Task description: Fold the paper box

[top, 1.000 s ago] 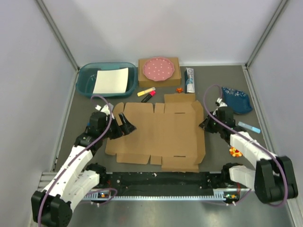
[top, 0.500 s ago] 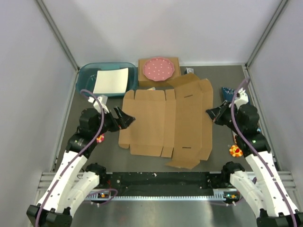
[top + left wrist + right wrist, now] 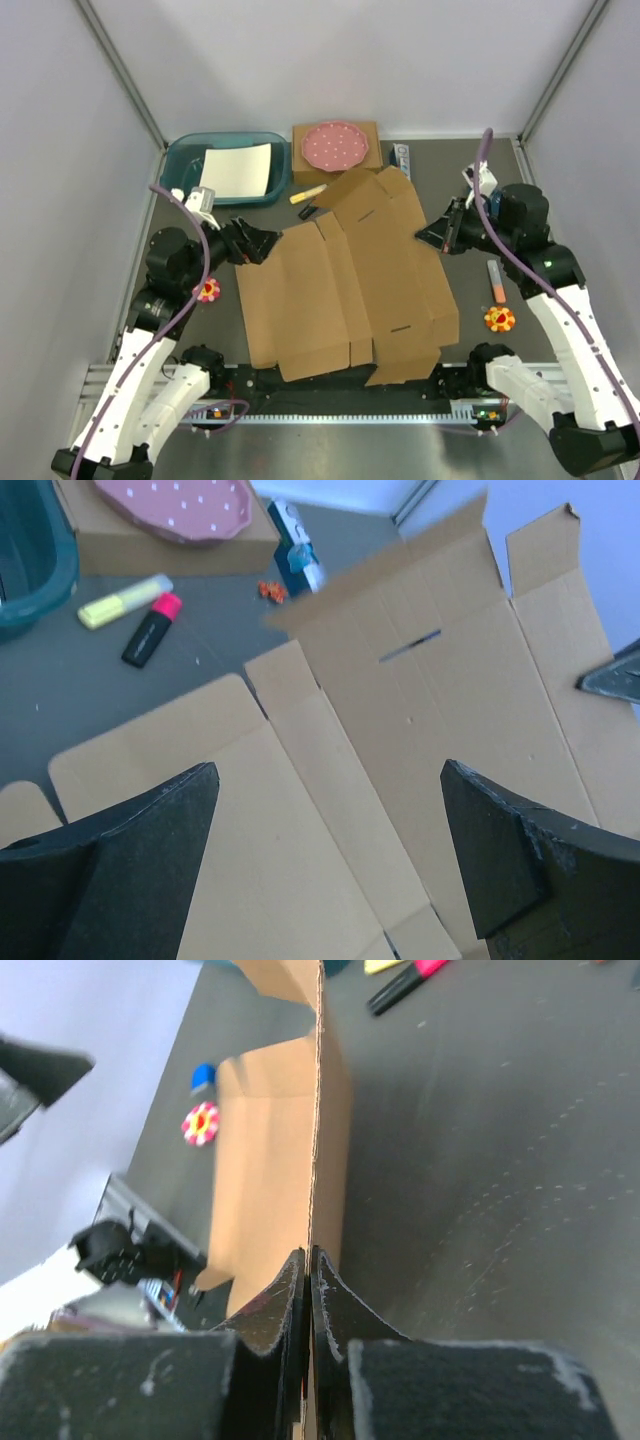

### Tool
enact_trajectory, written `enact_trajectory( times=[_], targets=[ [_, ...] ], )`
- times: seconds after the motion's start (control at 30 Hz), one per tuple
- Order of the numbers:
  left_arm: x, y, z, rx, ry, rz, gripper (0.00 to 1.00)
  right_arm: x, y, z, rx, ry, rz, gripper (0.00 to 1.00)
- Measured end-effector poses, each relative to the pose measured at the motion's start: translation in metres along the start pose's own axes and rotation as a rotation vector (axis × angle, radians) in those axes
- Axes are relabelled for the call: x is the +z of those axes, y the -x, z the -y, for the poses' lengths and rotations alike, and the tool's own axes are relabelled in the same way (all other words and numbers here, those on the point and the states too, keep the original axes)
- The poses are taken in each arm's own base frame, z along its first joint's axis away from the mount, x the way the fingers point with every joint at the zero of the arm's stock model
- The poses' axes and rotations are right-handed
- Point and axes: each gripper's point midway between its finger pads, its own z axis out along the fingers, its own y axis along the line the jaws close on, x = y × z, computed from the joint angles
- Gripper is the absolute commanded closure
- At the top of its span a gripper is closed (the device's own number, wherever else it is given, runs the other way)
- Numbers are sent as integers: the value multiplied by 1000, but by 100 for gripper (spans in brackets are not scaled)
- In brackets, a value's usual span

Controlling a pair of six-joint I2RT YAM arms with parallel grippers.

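**Slip and Sweep Risks With One Edge Pinched**

Tool state
- Right gripper [image 3: 310,1256]: pressed together on one thin edge of the paper box [image 3: 340,290], seen edge-on between the pads.
- Left gripper [image 3: 328,780]: spread wide, gripping nothing, poised over the opposite side of the same sheet; contact not discernible.

Location of the work
- Unfolded, flaps out, spanning from the right pinch across to beneath the left jaws.
- Raised on the pinched side; resting on the table [image 3: 470,300] toward the left jaws.

Probable faults
- Slip out of the pinch. Cause: hold on the bare edge only, with part of the sheet's weight hanging from it.
- Swing or skid about the pinch. Cause: no second hold. Close the left jaws on a flap before lifting further.
- Crease off the scored lines. Cause: bending load from a single point.
- Sweeping of loose items beyond the left fingertips. Cause: far flap just beside the yellow highlighter [image 3: 125,600] and the black marker [image 3: 150,632].

Count
- Paper box: one.
- Grippers: two.
- Highlighters: two. Marker: one.
- Pink dotted plate [image 3: 335,145]: one, on one small brown box [image 3: 365,160].
- Teal basin [image 3: 180,160]: one, holding one white sheet [image 3: 235,170].
- Flower-shaped toys [image 3: 207,291]: two, one beside each arm.
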Motion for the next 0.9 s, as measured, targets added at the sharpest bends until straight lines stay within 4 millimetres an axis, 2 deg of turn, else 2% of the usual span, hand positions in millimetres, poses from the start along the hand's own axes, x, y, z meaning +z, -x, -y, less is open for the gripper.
enact_trajectory(
  times=[0.07,0.17,0.4,0.53,0.67,0.9],
  targets=[
    [3,7,2,19,-15,25,1,-5,-2,-18,-42,36,-61,100],
    [10,18,6,60,-45,63,1,-17,10,-43,-103,80,-112,100],
    [25,34,17,112,-120,110,1,-36,30,-71,-149,99,-149,100],
    [26,45,23,132,-135,134,1,-41,50,-92,-148,143,-148,100],
    [13,75,36,179,-128,234,1,-56,62,-120,-164,238,-123,100],
    [-34,116,47,201,-68,463,1,-108,54,-173,-198,455,-84,100]
  ],
)
